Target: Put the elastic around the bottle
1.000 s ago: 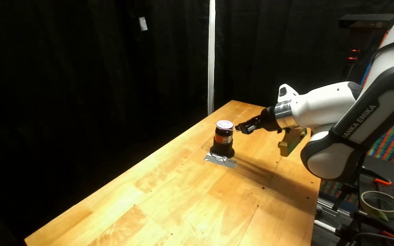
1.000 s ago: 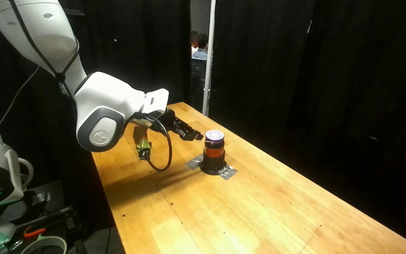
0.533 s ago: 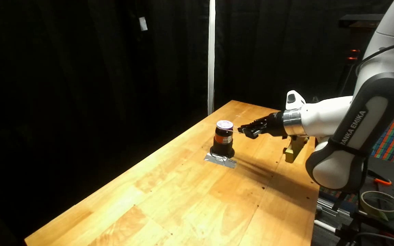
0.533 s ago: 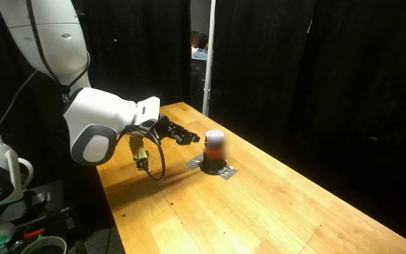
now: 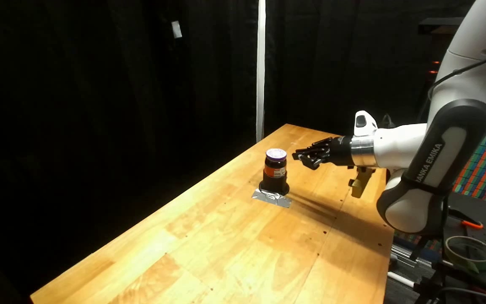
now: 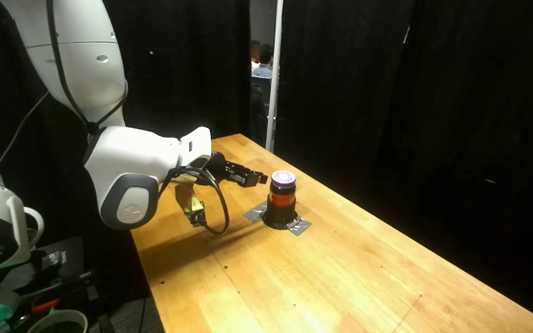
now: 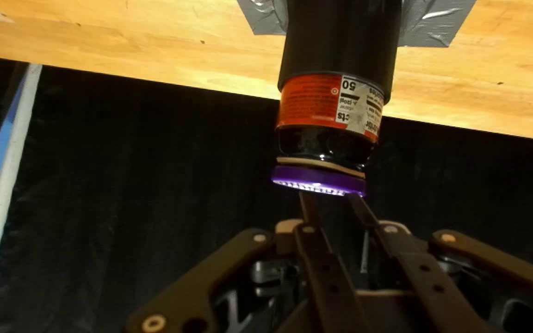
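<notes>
The bottle [image 5: 275,170] stands upright in a black holder [image 5: 274,185] on the table in both exterior views. It has an orange-red label and a purple-edged lid, and also shows in the wrist view [image 7: 326,104], where the picture is upside down. The elastic [image 7: 320,164] is a thin tan band around the bottle's neck, just below the lid; its far side is hidden. In the exterior views it is too small to make out. My gripper [image 6: 261,178] is open and empty, beside the lid and apart from it. In the wrist view a gap shows between the fingertips [image 7: 328,198].
Silver tape [image 5: 271,198] fixes the holder to the wooden table [image 5: 226,253]. Black curtains and a pale pole [image 5: 260,71] stand behind the far edge. A yellow-wrapped wrist camera mount [image 5: 360,183] hangs below the wrist. A tape roll [image 5: 469,253] lies on a side surface.
My gripper drew back from the bottle with the elastic stretched between them. The elastic came free of the fingers. The bottle's top shifted slightly away from the gripper.
</notes>
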Robot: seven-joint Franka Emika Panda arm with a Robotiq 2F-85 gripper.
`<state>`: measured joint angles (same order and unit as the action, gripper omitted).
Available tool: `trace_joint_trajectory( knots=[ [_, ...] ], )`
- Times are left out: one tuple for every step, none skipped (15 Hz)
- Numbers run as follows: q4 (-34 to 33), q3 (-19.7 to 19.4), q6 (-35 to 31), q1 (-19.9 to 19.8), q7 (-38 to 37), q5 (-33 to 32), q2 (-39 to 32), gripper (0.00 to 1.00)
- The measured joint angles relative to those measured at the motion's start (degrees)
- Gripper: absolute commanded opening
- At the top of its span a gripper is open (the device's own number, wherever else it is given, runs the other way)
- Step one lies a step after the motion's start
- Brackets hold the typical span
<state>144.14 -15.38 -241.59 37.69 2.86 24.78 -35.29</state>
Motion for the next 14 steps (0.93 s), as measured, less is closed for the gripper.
trace_joint_trajectory(
  knots=[
    [-0.1, -2.1, 0.5, 1.8, -0.5, -0.6, 0.0, 0.22],
    [-0.1, -2.9, 0.0, 2.5, -0.7, -1.0, 0.0, 0.21],
    [0.1, -3.4, 0.1, 3.1, -1.0, -1.3, -0.1, 0.22],
    [0.2, -3.7, 0.4, 3.3, -1.5, -1.6, -0.1, 0.20],
    [0.6, -2.2, 0.7, 2.0, -1.5, -1.7, 0.3, 0.21],
    [1.2, 0.3, 2.3, -0.5, -0.7, -1.8, 1.6, 0.46],
    [2.0, 2.4, 5.9, -2.9, 0.8, -1.8, 3.8, 0.46],
    [2.9, 3.2, 10.6, -4.3, 1.9, -1.8, 6.5, 0.49],
    [4.0, 3.7, 15.3, -5.5, 3.6, -1.0, 9.6, 0.56],
    [5.0, 4.4, 19.9, -6.8, 6.2, 0.8, 12.6, 0.65],
    [5.8, 4.6, 25.0, -7.5, 9.3, 3.3, 15.6, 0.72],
    [6.4, 4.6, 29.8, -8.0, 12.5, 6.1, 18.2, 0.81],
    [6.7, 4.4, 35.1, -8.4, 16.3, 9.4, 20.8, 0.87],
    [6.7, 3.9, 40.2, -8.4, 20.3, 13.0, 22.9, 0.94]
  ],
)
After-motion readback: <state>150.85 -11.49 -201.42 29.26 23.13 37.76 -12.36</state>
